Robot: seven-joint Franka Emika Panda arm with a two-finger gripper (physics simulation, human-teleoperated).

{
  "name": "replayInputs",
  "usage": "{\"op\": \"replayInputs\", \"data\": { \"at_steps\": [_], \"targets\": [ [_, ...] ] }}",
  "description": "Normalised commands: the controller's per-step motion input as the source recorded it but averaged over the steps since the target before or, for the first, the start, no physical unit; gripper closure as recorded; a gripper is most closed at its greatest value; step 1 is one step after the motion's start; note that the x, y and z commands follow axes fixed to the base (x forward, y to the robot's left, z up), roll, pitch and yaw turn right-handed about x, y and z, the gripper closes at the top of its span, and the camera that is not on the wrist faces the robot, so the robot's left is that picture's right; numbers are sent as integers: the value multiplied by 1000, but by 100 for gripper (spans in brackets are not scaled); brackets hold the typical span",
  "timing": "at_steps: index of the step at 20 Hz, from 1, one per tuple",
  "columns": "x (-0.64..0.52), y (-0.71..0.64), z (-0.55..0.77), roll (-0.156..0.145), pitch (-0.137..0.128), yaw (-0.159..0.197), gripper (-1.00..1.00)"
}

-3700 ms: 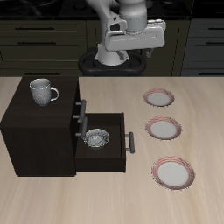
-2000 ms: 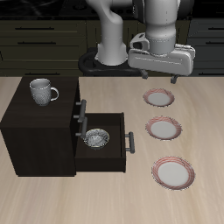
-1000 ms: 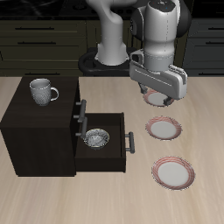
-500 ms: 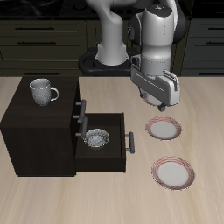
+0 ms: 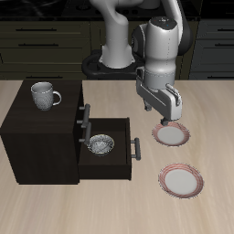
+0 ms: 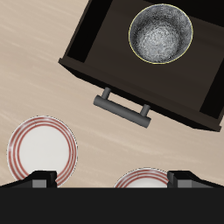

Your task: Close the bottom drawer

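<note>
The blackish-brown cabinet (image 5: 41, 137) has its bottom drawer (image 5: 114, 165) pulled out toward the plates, with a grey bar handle (image 5: 137, 148) on its dark front. A patterned bowl (image 5: 101, 144) sits inside. In the wrist view the drawer front (image 6: 179, 112), the handle (image 6: 122, 105) and the bowl (image 6: 161, 35) show from above. My gripper (image 5: 165, 117) hangs in the air beside the drawer's front, above the plates and apart from the handle. Its fingers (image 6: 39, 180) stand wide apart and hold nothing.
A grey mug (image 5: 42, 95) stands on the cabinet top. The upper drawer's handle (image 5: 87, 116) is just above the open drawer. Two red-rimmed plates (image 5: 171, 135) (image 5: 181, 179) lie beside the drawer; my arm covers most of a third farther back.
My gripper has come down and moved from above the back plate toward the drawer's front, turning as it went. The drawer, bowl and plates have not moved.
</note>
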Motion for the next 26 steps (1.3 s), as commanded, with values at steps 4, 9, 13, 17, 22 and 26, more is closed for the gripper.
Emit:
{"op": "replayInputs", "data": {
  "at_steps": [4, 9, 13, 17, 22, 26],
  "targets": [
    [52, -24, -159, -3, 4, -45, -100],
    [83, -52, -195, 0, 17, -47, -100],
    [110, -96, -194, -6, 21, -33, -100],
    [23, 53, -298, -2, 22, -18, -100],
    [-29, 79, -160, 25, -9, -17, -100],
    [-1, -69, -305, 2, 24, -37, -100]
  ]
}}
